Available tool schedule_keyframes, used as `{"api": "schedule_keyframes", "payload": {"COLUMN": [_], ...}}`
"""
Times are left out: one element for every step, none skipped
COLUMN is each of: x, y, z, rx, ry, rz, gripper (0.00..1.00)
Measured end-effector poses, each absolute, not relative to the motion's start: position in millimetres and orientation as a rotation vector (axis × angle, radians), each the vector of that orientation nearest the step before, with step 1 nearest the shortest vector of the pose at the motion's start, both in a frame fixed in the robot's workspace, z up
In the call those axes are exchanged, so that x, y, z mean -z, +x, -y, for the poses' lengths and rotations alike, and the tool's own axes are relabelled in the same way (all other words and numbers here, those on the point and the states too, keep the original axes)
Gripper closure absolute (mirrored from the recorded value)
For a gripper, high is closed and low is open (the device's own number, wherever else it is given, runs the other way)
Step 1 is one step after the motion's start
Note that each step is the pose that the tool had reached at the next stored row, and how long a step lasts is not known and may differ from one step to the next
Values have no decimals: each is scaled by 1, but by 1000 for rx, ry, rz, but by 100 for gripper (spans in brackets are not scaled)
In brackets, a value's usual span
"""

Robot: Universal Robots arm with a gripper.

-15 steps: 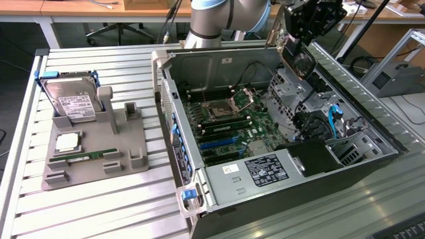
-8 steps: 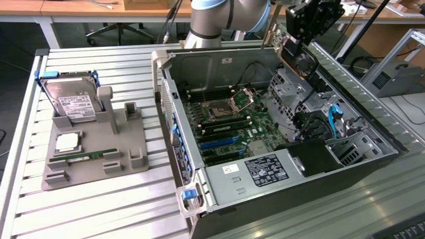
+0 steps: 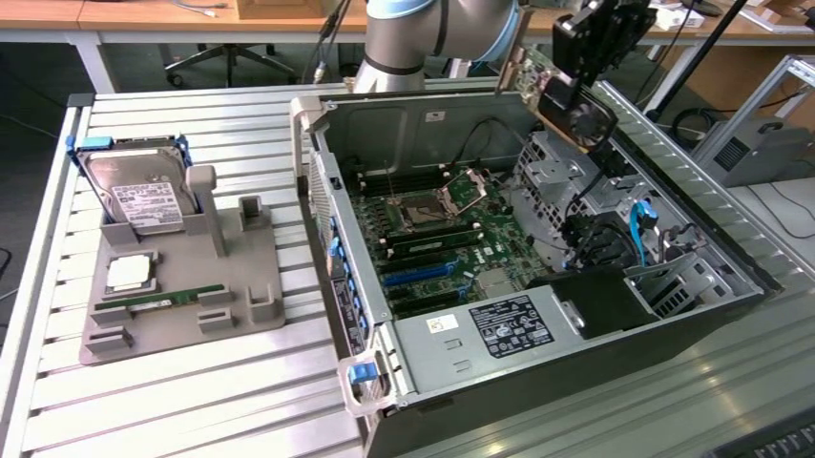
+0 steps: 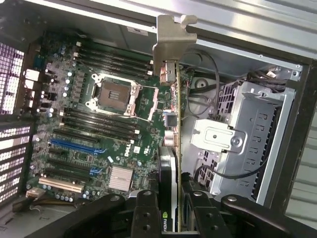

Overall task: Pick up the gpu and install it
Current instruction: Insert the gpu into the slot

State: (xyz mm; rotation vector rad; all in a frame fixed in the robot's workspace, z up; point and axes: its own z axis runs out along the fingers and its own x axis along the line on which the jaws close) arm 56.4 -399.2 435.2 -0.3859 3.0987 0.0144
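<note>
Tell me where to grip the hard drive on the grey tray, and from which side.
Probably its upper end, coming from above along its lean. The hard drive stands tilted in the grey tray, with its lower end seated in a bracket and a post beside it, so the top looks most open. The claw is full, holding the gpu.

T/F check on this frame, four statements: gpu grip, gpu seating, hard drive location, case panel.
1. The gripper is shut on the gpu. True.
2. The gpu is seated in its slot. False: it is held over the open case, not plugged in.
3. The hard drive stands in the grey tray. True.
4. The case's side panel is on. False: the side is open, with the motherboard exposed.
</note>
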Motion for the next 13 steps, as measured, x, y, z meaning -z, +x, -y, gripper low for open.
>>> {"api": "schedule_keyframes", "payload": {"x": [-435,-435,-435,-435,-435,-435,-435,-435,-435,-435,-435,-435,-435], "y": [56,56,56,56,56,56,56,56,56,56,56,56,56], "z": [399,399,399,399,399,399,399,399,399,399,399,399,399], "rx": [-11,-8,-6,-5,-4,-3,-2,-1,0,1,2,4,5], "ry": [-403,-424,-455,-481,-519,-550,-580,-610,-637,-667,-696,-721,-754], "rz": [-3097,-3095,-3090,-3087,-3081,-3076,-3070,-3065,-3059,-3053,-3047,-3041,-3033], "gripper": [73,73,73,73,73,73,73,73,73,73,73,73,73]}}
